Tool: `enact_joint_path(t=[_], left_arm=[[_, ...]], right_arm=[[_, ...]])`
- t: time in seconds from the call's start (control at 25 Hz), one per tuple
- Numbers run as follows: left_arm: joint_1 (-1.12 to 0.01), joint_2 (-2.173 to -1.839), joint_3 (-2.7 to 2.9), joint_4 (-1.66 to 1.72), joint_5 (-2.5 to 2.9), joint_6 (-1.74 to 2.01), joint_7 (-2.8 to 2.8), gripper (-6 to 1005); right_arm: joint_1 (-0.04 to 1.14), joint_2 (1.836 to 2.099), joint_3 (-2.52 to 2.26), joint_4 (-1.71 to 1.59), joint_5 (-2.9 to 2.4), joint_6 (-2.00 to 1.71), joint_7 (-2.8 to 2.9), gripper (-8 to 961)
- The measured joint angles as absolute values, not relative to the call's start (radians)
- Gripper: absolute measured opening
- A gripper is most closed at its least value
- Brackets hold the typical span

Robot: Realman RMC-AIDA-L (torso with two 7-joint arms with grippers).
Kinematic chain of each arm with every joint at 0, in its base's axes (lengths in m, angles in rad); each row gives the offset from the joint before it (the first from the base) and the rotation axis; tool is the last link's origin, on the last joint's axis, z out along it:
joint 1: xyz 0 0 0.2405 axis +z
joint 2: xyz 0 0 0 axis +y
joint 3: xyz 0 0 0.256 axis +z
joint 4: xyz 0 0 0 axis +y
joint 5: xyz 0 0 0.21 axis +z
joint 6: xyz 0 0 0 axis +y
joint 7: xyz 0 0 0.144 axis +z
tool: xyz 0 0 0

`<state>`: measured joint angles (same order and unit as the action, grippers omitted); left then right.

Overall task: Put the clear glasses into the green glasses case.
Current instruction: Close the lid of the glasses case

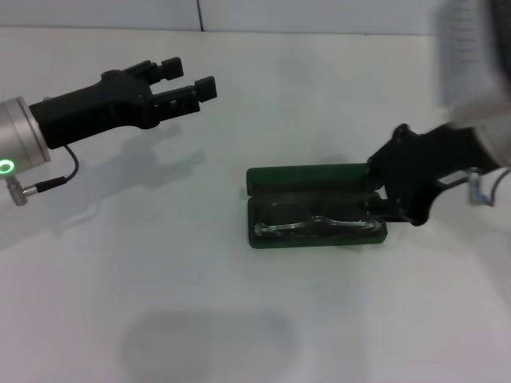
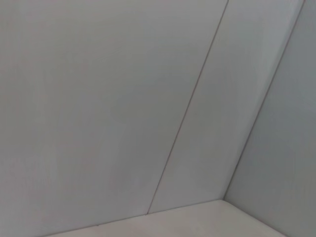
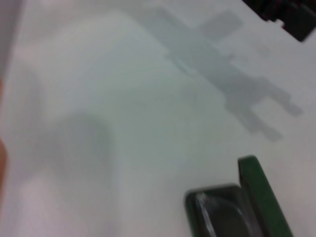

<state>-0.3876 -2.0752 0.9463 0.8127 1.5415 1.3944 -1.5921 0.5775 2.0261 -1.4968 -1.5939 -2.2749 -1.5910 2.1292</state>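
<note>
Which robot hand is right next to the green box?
The right gripper, at the right end of the green glasses case, where the clear glasses lie. The left gripper hangs far away over bare table.

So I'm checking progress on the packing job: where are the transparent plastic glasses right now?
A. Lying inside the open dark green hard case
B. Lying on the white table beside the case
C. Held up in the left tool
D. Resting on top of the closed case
A: the head view shows the transparent plastic glasses lying inside the open dark green hard case, with the right tool at its end.
</note>
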Motion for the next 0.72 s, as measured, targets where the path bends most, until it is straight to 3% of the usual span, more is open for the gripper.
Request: enact_joint_path(t=[0.32,0.72], left_arm=[[-0.412,-2.085,0.947,0.781,1.547,1.388,-1.588,885],[-0.618,-2.087,0.96,0.583,1.769,1.284,-1.568,885]], right_arm=[[0.447,2.014,-1.11,-1.129,-1.968,-1.683,1.583,274],[0.452,2.01,-0.987,-0.776,-2.005,-1.626,1.333,277]])
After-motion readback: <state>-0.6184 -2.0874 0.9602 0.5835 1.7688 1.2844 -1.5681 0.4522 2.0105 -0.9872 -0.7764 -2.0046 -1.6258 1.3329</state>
